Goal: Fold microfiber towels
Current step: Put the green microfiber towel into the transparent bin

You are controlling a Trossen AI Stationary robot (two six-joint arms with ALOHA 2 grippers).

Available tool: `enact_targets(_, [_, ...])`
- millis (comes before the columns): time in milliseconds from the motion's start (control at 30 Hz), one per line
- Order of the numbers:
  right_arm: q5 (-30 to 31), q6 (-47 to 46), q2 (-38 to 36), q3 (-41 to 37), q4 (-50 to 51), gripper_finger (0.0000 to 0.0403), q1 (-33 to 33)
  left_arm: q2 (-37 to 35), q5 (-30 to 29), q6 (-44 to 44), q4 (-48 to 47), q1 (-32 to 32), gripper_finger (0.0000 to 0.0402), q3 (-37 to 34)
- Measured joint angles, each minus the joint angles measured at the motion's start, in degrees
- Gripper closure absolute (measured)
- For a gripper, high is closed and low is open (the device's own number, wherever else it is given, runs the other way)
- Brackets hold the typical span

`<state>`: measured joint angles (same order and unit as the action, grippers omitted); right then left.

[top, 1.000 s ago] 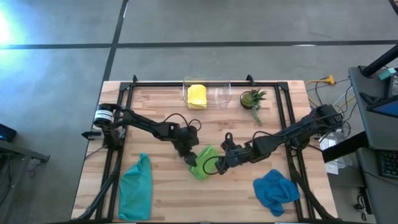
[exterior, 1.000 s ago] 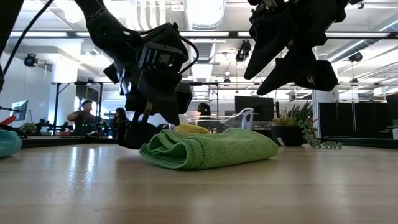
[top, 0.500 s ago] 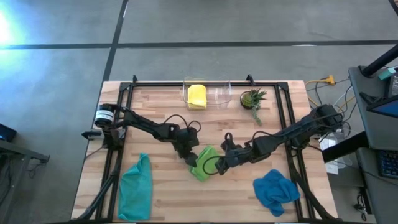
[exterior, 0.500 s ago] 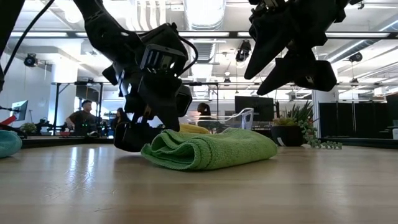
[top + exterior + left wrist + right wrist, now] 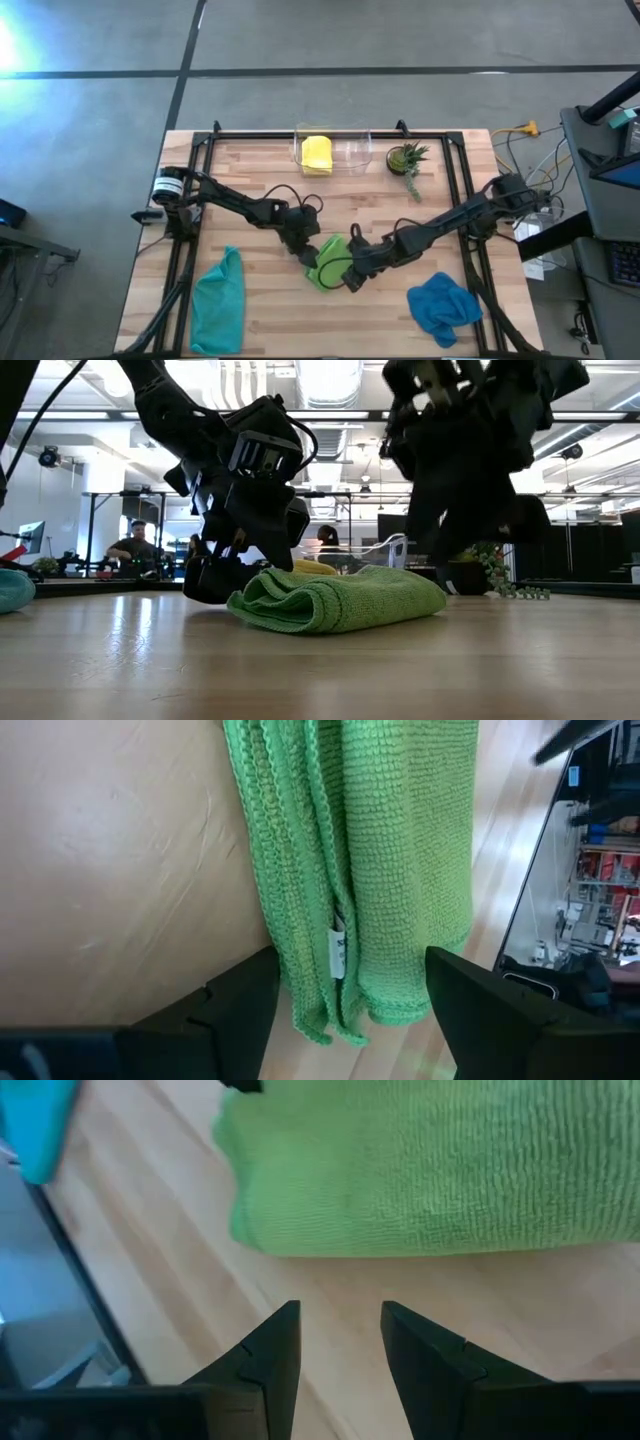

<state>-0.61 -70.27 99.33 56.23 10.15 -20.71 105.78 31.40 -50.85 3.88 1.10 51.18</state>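
A lime green microfiber towel (image 5: 328,262) lies folded in several layers on the wooden table's middle (image 5: 335,600). My left gripper (image 5: 350,955) is open at the towel's left end, one finger on each side of that end (image 5: 308,254). My right gripper (image 5: 340,1315) is open just above the bare table at the towel's near right side (image 5: 351,280), with nothing between its fingers. A teal towel (image 5: 218,300) lies crumpled at the near left, a blue one (image 5: 443,306) at the near right. A yellow towel (image 5: 317,153) sits folded in a clear container at the far edge. My left gripper's fingers (image 5: 245,1005) slant down from the table's left and stand on either side of the folded green towel's end (image 5: 345,1010), which lies flat on the table. Whether they touch it I cannot tell.
A small potted plant (image 5: 408,160) stands at the far right beside the clear container (image 5: 350,150). A black frame (image 5: 205,160) runs along the table's sides. Bare wood lies between the towels. People sit in the room beyond the table (image 5: 130,545).
My right gripper has come down and moved toward the table's near edge and a little left, close beside the green towel. The towel lies as before.
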Motion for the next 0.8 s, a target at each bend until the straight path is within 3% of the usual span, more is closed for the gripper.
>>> enact_targets(133, [0.1,-1.4,2.1,2.4,4.8,0.0266,0.0,0.0,-0.1,-0.4,0.1,0.0,0.0165,0.0])
enact_targets(367, [3.6,1.7,7.4,9.8,22.9,0.0266,0.0,0.0,-0.9,-1.1,0.2,0.0,0.0165,0.0])
enact_targets(800, [7.7,-1.4,15.8,18.9,24.8,0.0266,-0.1,-0.1,-1.7,-1.1,0.2,-0.1,0.0165,0.0])
